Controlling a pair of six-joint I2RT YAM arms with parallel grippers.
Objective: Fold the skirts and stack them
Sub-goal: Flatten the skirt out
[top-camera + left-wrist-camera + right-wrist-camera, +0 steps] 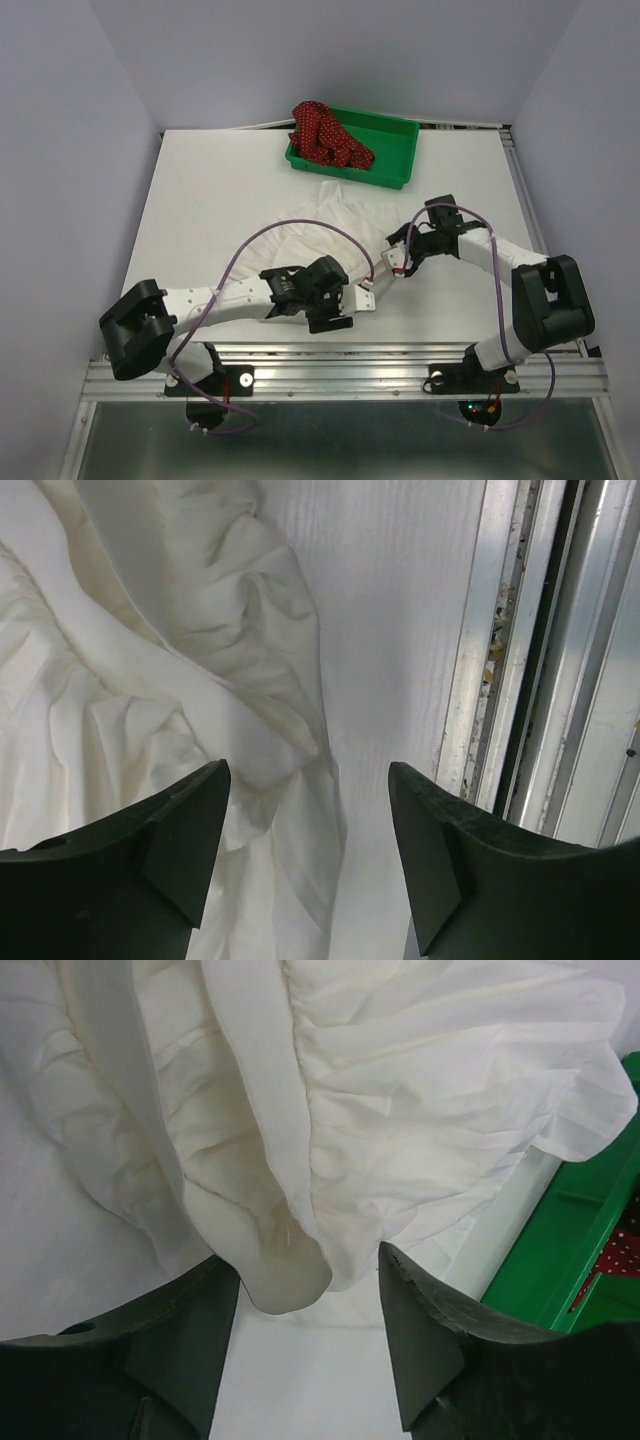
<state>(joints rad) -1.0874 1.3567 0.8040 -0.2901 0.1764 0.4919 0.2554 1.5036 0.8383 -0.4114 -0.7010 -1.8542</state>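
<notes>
The white ruffled skirt point(322, 232) lies spread and crumpled on the table's middle. The dark red dotted skirt point(325, 138) is bunched in the green tray point(398, 128). My left gripper point(368, 297) is open and low at the white skirt's near edge. In the left wrist view the gripper point(308, 780) has a fold of the white skirt point(200, 710) between its jaws. My right gripper point(397, 262) is open at the skirt's right edge. In the right wrist view the gripper point(308, 1260) has a corner of the white skirt point(290, 1260) between its jaws, unpinched.
The tray stands at the table's back, also in the right wrist view point(565, 1250), with a bit of red skirt point(622, 1252) inside. The table's metal front rail point(520, 680) runs close beside the left gripper. Grey walls enclose the table.
</notes>
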